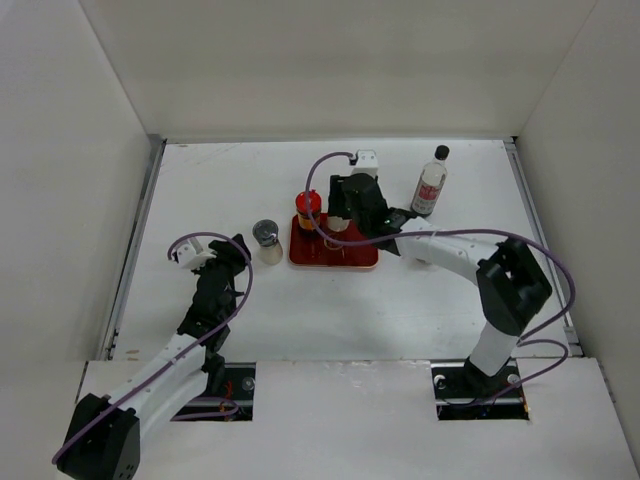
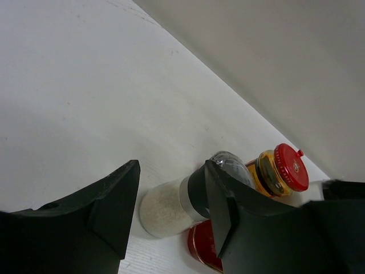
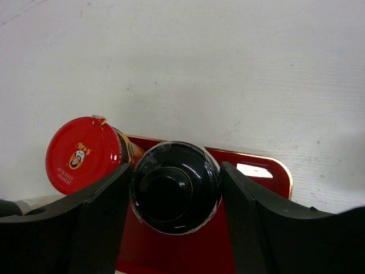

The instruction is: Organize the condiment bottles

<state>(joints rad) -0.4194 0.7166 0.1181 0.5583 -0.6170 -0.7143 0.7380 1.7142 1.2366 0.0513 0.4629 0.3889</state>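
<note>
Right gripper (image 3: 175, 171) jaws pinch the pale dark-lidded shaker (image 3: 171, 197) over the red tray (image 1: 345, 258). Left gripper (image 2: 171, 171) jaws spread; grey-lidded shaker (image 2: 165, 211) just beyond.

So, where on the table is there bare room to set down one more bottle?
Free: the wide near strip between the red tray and the arm bases; the far-left corner behind the grey-lidded shaker. Crowded: the tray, where the right end effector grips the pale dark-lidded shaker beside the red-capped jar.
</note>
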